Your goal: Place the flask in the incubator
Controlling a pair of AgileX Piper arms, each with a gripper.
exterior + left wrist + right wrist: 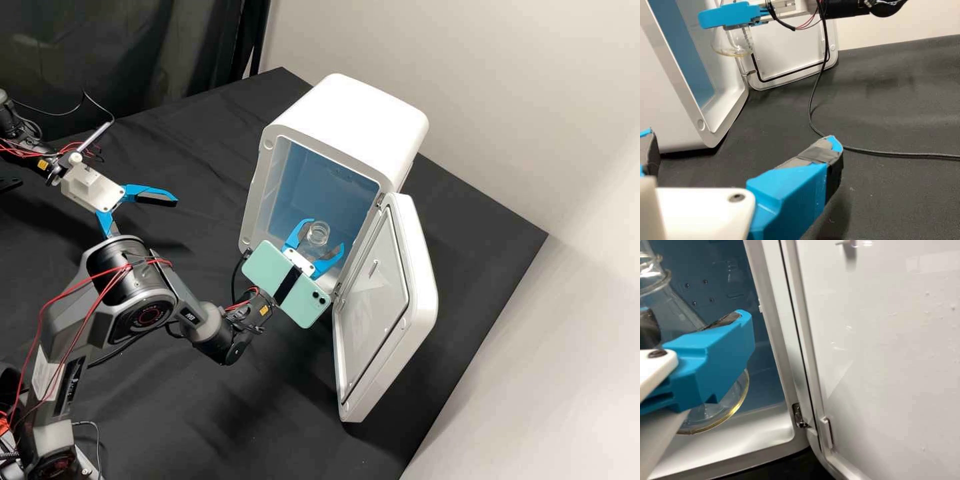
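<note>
The white incubator [360,120] stands on the black bench with its blue inside showing and its door [387,300] swung wide to the right. A clear glass flask [319,233] is held upright in the air at the chamber's opening. My right gripper [315,245] reaches into the opening and is shut on the flask, one blue finger on each side. In the right wrist view the flask's round base [715,412] lies just above the chamber floor behind a blue finger [715,355]. My left gripper [140,213] hangs open and empty over the bench, well left of the incubator.
A mint-green phone-like device [287,283] rides on the right arm's wrist, just outside the opening. A black cable [865,150] trails across the bench in front of the incubator rim [720,115]. The open door [880,340] stands close beside the right gripper.
</note>
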